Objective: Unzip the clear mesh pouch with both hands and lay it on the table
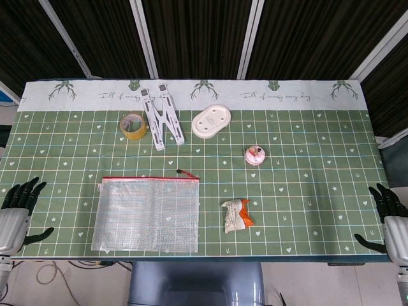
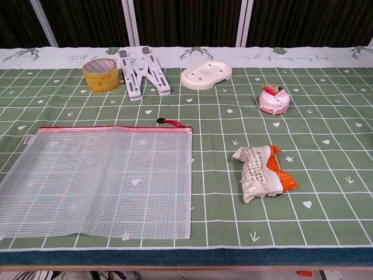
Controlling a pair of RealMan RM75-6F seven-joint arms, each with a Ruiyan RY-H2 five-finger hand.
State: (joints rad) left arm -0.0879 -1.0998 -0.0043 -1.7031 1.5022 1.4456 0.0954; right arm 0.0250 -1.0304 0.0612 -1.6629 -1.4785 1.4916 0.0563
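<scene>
Nearest the camera, the clear mesh pouch [image 2: 99, 181] lies flat at lower left of the table [image 1: 319, 191], its red zipper [image 2: 111, 128] along the far edge, pull [image 2: 169, 122] at the right end. Right of it sits a crumpled wrapper [image 2: 262, 174]. Left hand [image 1: 20, 203] and right hand [image 1: 386, 213] hang released, fingers spread, at the frame's lower corners.

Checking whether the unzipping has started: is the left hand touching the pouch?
Apart. The head view shows the left hand at the table's left edge, with bare green cloth between it and the pouch.
</scene>
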